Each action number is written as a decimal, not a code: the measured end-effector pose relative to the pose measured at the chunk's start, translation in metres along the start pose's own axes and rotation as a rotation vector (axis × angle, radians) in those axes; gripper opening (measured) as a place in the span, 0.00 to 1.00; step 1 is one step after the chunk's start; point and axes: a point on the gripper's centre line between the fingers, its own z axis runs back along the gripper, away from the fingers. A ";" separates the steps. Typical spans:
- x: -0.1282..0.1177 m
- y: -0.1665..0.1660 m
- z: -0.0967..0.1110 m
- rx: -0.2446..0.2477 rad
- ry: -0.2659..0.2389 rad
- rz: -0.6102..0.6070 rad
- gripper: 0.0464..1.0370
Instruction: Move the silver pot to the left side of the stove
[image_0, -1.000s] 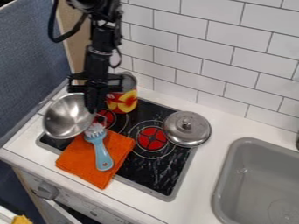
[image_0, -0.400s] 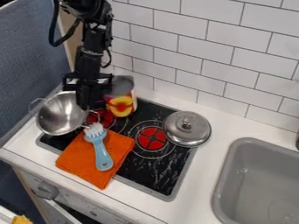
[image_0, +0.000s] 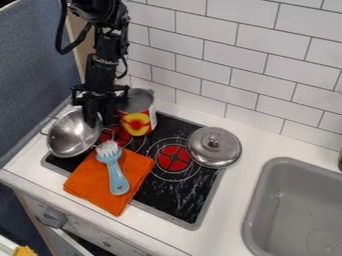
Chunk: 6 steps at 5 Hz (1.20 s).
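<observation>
Shifted leftward, the shiny silver pot (image_0: 67, 135) overlaps the stove's (image_0: 177, 199) left edge; can't tell if the gripper (image_0: 97, 120) is clenched.

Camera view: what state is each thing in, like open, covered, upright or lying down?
Silver pot: uncovered, its inside showing, at the stove's left side.
Lid: off the pot, lying knob up.
Can: upright.
Orange cloth: laid out flat.
Brush: lying on the cloth.
Gripper: pointing down, at the pot's rim.
</observation>
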 end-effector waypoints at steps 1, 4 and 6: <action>-0.002 0.003 0.001 -0.002 -0.003 0.002 0.78; -0.019 0.006 0.033 -0.068 -0.056 -0.048 0.96; -0.034 0.015 0.060 -0.133 -0.094 -0.084 0.96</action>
